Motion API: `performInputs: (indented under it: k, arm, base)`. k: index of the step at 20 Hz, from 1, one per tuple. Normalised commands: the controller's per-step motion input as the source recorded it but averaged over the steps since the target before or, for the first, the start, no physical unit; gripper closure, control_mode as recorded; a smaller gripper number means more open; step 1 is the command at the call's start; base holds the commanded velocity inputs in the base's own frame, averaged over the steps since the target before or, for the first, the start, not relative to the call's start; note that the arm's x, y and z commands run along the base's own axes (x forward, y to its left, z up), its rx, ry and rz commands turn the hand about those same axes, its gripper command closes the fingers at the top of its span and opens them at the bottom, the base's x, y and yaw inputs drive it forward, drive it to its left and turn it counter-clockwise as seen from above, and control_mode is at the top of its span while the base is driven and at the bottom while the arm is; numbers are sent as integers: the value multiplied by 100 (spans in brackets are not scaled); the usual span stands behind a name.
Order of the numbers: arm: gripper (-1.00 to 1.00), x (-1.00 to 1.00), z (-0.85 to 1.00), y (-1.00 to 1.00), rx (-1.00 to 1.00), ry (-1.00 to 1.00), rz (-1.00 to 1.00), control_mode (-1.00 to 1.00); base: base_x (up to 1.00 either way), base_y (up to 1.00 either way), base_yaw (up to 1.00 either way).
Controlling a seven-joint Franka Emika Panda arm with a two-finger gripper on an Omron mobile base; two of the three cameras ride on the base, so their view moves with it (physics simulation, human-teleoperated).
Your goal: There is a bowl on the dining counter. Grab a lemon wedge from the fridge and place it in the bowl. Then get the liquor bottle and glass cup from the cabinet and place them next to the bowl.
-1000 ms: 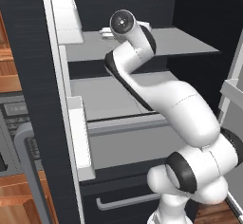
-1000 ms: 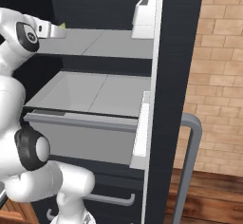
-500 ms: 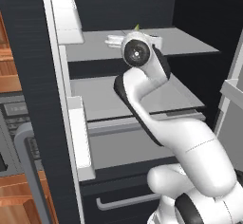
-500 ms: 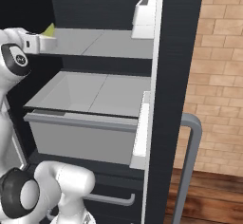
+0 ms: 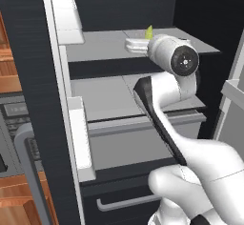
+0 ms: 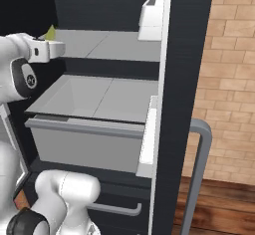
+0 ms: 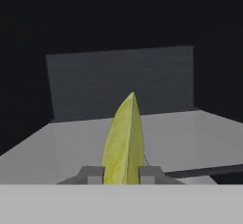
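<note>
The gripper (image 7: 121,175) held the lemon wedge (image 7: 124,142) between narrow jaws, one finger on each flat side; the wedge's long axis ran straight up from the jaws, tip pointing upward; it hung above the upper shelf (image 7: 190,137), apparently clear of it, though contact was hard to judge.

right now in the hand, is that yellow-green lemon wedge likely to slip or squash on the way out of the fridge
The thin yellow-green lemon wedge stands upright, pinched at its base by the hand, so it is probably light and firm. Its tapered, likely smooth skin could let it pivot or slide. It looks slim enough to bruise under a hard squeeze.
</note>
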Motion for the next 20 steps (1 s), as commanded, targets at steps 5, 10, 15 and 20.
performInputs:
  k: [5,10,15,20]
  arm:
    - [100,-68,1,-8,0,-7,14,-100]
    - [100,-74,0,-5,0,-11,3,-100]
    - [100,-31,0,-2,0,-3,0,-100]
    - [100,-37,0,-7,0,-5,0,-100]
  base:
    - [0,0,0]
    - [0,0,0]
    - [0,0,0]
    - [0,0,0]
